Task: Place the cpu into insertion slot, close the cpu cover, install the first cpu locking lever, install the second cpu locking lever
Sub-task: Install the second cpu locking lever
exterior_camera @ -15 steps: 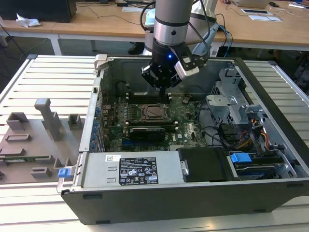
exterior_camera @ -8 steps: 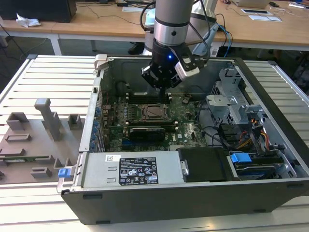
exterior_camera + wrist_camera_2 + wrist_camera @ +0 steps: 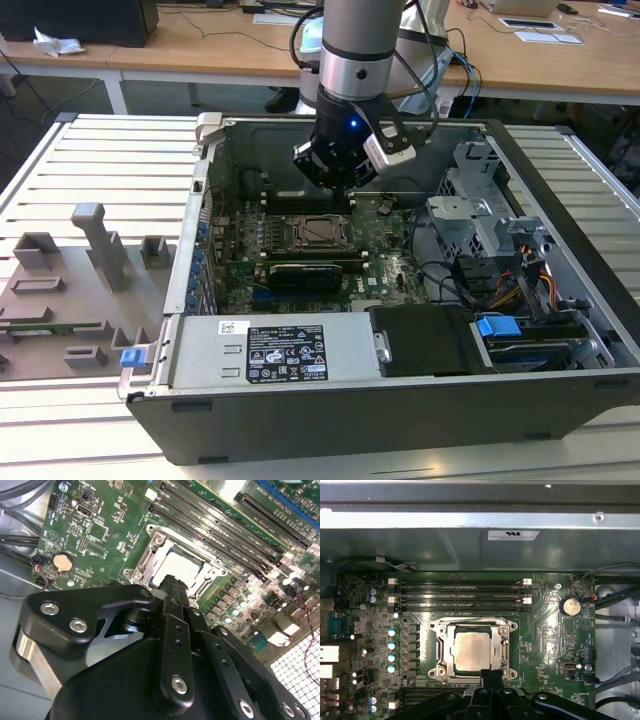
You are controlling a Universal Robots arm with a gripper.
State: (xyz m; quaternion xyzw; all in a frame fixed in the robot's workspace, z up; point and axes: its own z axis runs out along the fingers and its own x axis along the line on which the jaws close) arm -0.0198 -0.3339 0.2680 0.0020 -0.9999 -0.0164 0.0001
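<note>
A: Status on the cpu [image 3: 471, 651]?

B: It's sitting flat in the insertion slot [image 3: 473, 650], so step 1 is looking done. The cpu cover [image 3: 443, 649] is lying down around it as far as I can judge, silver frame ringing the chip in both wrist views.

A: Levers?

B: 1 thin wire lever [image 3: 470, 619] is lying along the socket edge nearest the memory slots [image 3: 460, 593] in the first wrist view. Can't tell if it's hooked, or where the 2nd one is resting. I'm judging the 2 lever steps as possibly still open.

A: Where's the gripper [image 3: 492, 676] vs. the chip?

B: It's hanging just above the socket edge farthest from the memory slots; in the first wrist view its dark tip is overlapping the frame rim there. Touching or hovering, can't say. In the second wrist view the same tip [image 3: 173, 582] is cutting across the near edge of the chip [image 3: 181, 566].

A: Fingers?

B: They're looking pressed together, narrow, w/ nothing between them.

A: Wider scene?

B: In the exterior view the arm is reaching down into the open pc case [image 3: 560, 395], w/ the gripper [image 3: 335, 178] just above the board and the chip [image 3: 318, 232] just below it.
</note>
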